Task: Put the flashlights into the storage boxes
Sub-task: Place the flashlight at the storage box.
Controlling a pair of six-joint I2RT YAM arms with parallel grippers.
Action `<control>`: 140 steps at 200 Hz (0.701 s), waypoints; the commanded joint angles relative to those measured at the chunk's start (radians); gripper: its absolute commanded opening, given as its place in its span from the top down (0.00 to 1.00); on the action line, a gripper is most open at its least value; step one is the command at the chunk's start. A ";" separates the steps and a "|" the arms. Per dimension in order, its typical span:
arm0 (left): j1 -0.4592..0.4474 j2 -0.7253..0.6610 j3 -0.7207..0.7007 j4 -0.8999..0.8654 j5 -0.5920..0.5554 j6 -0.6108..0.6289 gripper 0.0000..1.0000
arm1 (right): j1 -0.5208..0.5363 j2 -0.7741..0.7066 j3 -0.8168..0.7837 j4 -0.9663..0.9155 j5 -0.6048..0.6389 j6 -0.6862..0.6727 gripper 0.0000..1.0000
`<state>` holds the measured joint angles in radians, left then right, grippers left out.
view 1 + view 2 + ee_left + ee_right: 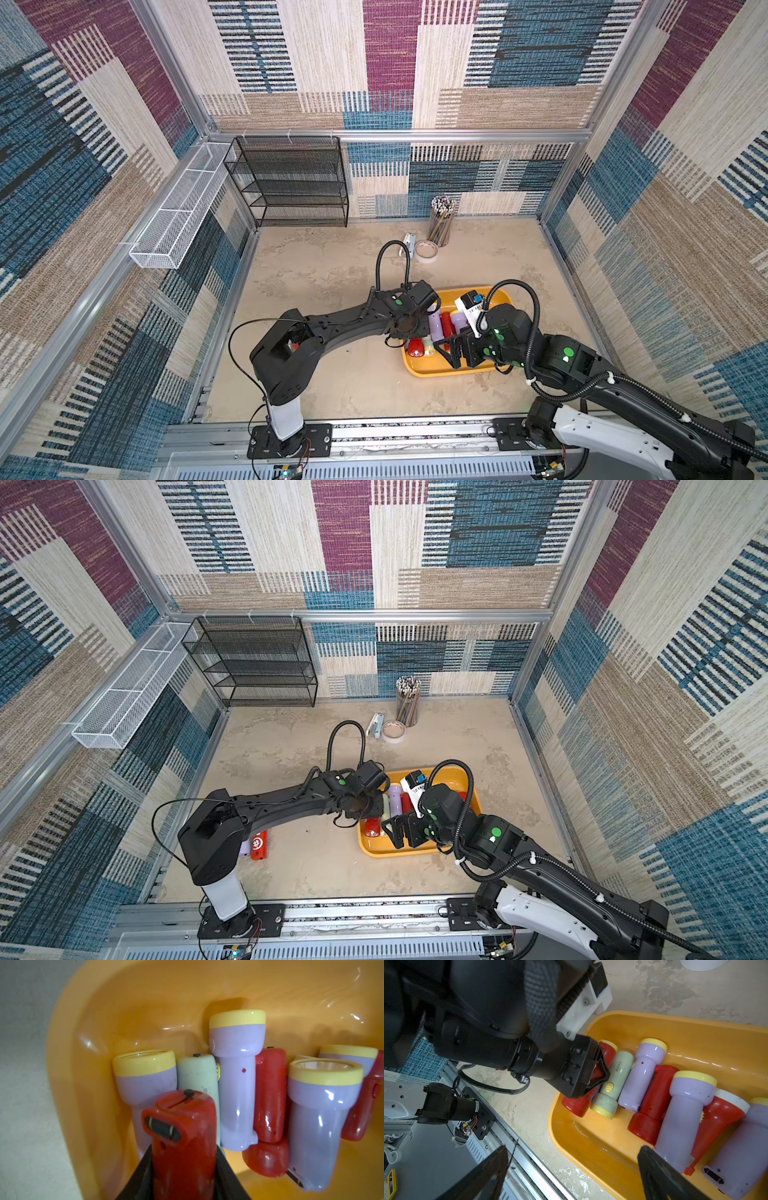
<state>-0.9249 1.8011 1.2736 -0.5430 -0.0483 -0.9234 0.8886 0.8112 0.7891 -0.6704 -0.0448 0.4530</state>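
Note:
The yellow-orange storage box (449, 372) (399, 852) lies on the table between my two arms. Several flashlights lie side by side in it: a pale green one (614, 1080), lilac ones (641, 1076) and red ones (652, 1101). My left gripper (184, 1151) (600, 1072) is shut on a red flashlight (182, 1126) (415, 348) and holds it low over the box's left end, above a lilac one (143, 1084). My right gripper (573, 1149) (446, 351) stands open over the box's near rim, holding nothing. A red (258, 845) and a lilac flashlight (245, 849) lie on the table by the left arm's base.
A cup of pencils (442, 224), a tape roll (427, 250) and a small white piece (409, 243) stand at the back of the table. A black mesh rack (291, 183) is at the back left, and a white wire basket (183, 208) hangs on the left wall.

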 commanded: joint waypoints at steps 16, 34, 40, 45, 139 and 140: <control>0.000 -0.001 0.007 0.016 -0.028 -0.014 0.51 | 0.001 -0.002 0.000 0.008 -0.001 0.008 0.00; -0.003 -0.007 0.007 0.015 -0.026 -0.011 0.47 | 0.001 -0.001 0.001 0.008 0.001 0.007 0.00; -0.002 -0.010 0.008 0.013 -0.022 -0.010 0.47 | 0.001 -0.001 -0.002 0.009 0.003 0.007 0.00; -0.003 -0.012 0.010 0.012 -0.021 -0.008 0.46 | 0.001 0.001 -0.002 0.009 0.003 0.008 0.00; -0.028 -0.190 0.000 -0.106 -0.114 0.048 0.41 | 0.001 0.011 0.004 0.003 0.028 0.015 0.00; -0.028 -0.193 -0.002 -0.110 -0.118 0.049 0.41 | 0.001 0.010 0.004 0.003 0.028 0.016 0.00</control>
<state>-0.9516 1.6596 1.2865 -0.5682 -0.0757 -0.9123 0.8886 0.8200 0.7891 -0.6704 -0.0414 0.4530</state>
